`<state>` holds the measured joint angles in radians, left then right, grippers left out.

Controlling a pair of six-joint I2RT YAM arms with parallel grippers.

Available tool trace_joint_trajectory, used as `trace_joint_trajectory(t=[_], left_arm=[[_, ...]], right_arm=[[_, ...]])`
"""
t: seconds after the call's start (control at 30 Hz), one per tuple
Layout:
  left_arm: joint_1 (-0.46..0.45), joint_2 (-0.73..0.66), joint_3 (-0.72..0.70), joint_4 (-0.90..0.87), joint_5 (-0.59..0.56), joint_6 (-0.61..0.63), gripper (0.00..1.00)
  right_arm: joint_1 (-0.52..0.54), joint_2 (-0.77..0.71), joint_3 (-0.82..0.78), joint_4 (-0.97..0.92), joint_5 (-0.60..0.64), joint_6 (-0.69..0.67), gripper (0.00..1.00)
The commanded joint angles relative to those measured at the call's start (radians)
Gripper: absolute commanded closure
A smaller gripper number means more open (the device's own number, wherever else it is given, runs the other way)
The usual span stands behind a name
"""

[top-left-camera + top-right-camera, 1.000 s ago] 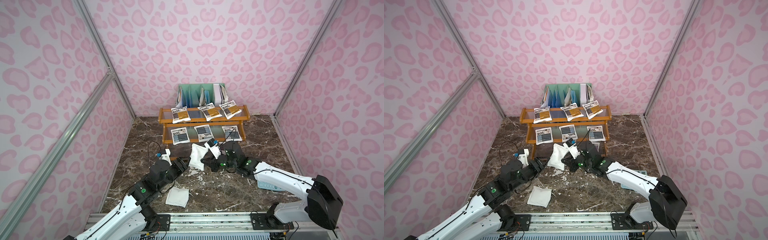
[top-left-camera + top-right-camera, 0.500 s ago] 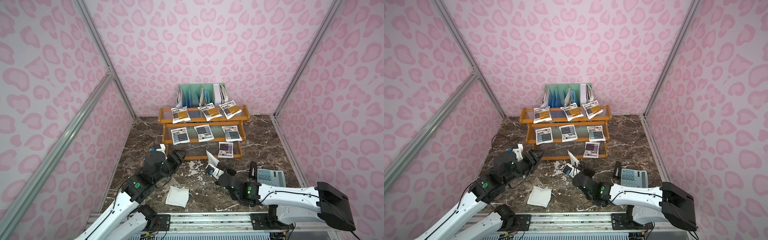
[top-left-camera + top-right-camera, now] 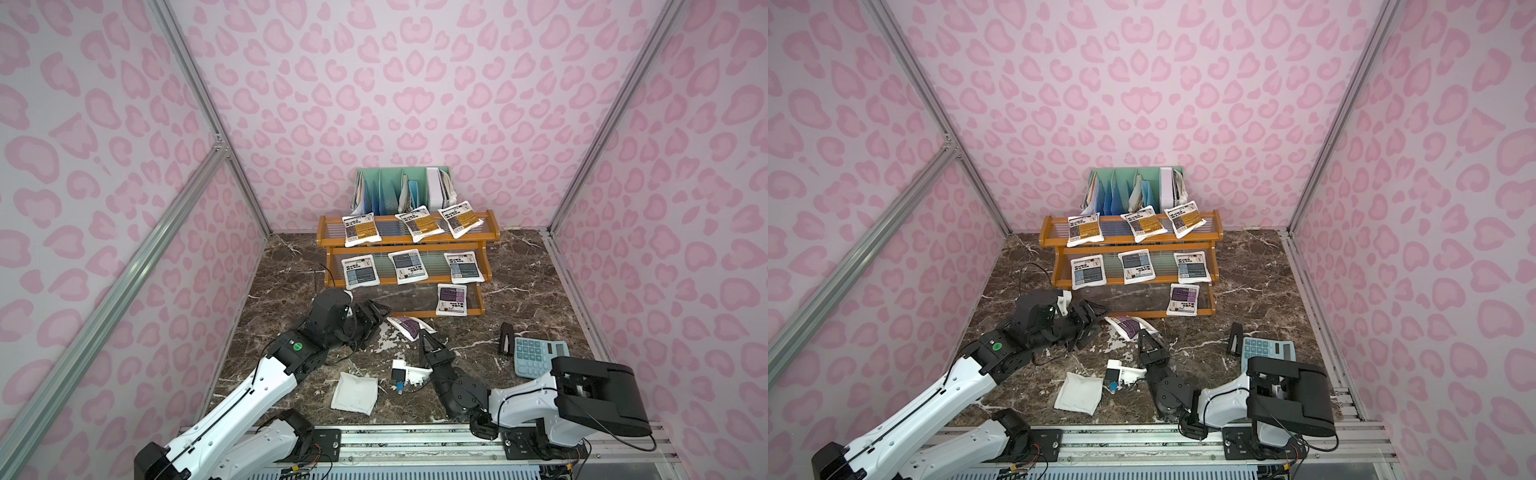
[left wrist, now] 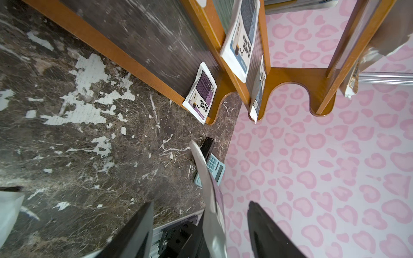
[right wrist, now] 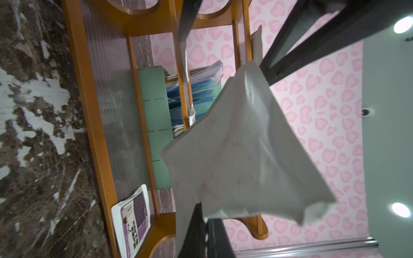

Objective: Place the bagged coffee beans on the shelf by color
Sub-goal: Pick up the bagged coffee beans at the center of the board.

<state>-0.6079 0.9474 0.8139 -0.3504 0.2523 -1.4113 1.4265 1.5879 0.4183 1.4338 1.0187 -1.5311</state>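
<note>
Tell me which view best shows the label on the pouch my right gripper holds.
Both top views: the held pouch shows its purple label there. Right wrist shows only its white back; left wrist sees it edge-on.

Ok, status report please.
Right tool shut on purple-labelled white pouch. Left tool open, astride it. One face-down white pouch on marble table. Nothing blocks orange-brown wooden shelf.

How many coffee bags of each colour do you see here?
Orange bags: 3
Blue bags: 3
Purple bags: 2, one held by the right gripper
Face-down bag, colour hidden: 1
Total: 9
</note>
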Motion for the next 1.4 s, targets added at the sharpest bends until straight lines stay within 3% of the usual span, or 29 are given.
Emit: trace_joint_trajectory(t=[0.0,0.1,0.4,0.5,0.57,0.67,0.73,0.8,0.9,0.93,1.0,1.03,1.07,1.1,1.13,1.2,1.37], left_arm=[[0.001,0.003,-0.013,0.037,0.028,-0.006,0.32],[0.000,0.008,-0.019,0.074,0.031,-0.011,0.37],[-0.001,0.033,-0.002,0.084,0.061,0.016,1.00],[-0.001,0.030,-0.002,0.039,0.062,0.031,1.00],[0.000,0.020,-0.019,0.018,0.041,0.030,1.00],[-0.001,-0.013,-0.075,0.024,-0.011,0.016,1.00],[-0.001,-0.043,-0.122,0.044,-0.054,0.003,1.00],[0.000,-0.070,-0.163,0.071,-0.092,-0.003,1.00],[-0.001,-0.096,-0.206,0.115,-0.136,0.005,1.00],[-0.003,-0.102,-0.216,0.133,-0.149,0.012,1.00],[-0.011,-0.105,-0.221,0.162,-0.182,0.041,1.00],[-0.017,-0.103,-0.216,0.168,-0.203,0.068,1.00],[-0.028,-0.100,-0.205,0.168,-0.227,0.099,1.00],[-0.041,-0.098,-0.195,0.172,-0.254,0.139,1.00],[-0.055,-0.098,-0.185,0.172,-0.284,0.175,1.00],[-0.101,-0.099,-0.174,0.191,-0.355,0.258,1.00],[-0.184,-0.119,-0.269,0.376,-0.502,0.356,1.00]], right_arm=[[0.005,0.014,0.034,0.245,-0.024,-0.142,1.00],[0.007,0.013,0.053,0.188,-0.047,-0.114,1.00],[0.007,0.009,0.074,0.112,-0.043,-0.037,1.00],[0.005,0.016,0.062,0.191,-0.008,-0.041,0.99],[0.005,0.020,0.044,0.262,0.032,-0.044,0.83],[0.011,0.007,-0.003,0.363,0.097,-0.040,0.43],[0.016,-0.022,-0.041,0.438,0.136,-0.039,0.24],[0.018,-0.078,-0.068,0.423,0.182,0.003,0.18],[0.018,-0.225,-0.069,0.247,0.252,0.177,0.13],[0.019,-0.297,-0.047,0.125,0.271,0.284,0.12],[0.018,-0.473,0.052,-0.445,0.261,0.717,0.12],[0.005,-0.573,0.174,-0.934,0.164,1.058,0.13],[-0.061,-0.645,0.310,-1.359,-0.028,1.462,0.14],[-0.186,-0.707,0.383,-1.528,-0.242,1.717,0.20],[-0.322,-0.749,0.410,-1.579,-0.442,1.851,0.24],[-0.583,-0.827,0.405,-1.585,-0.889,1.979,0.28],[-0.932,-0.772,0.463,-1.733,-1.362,2.139,0.30]])
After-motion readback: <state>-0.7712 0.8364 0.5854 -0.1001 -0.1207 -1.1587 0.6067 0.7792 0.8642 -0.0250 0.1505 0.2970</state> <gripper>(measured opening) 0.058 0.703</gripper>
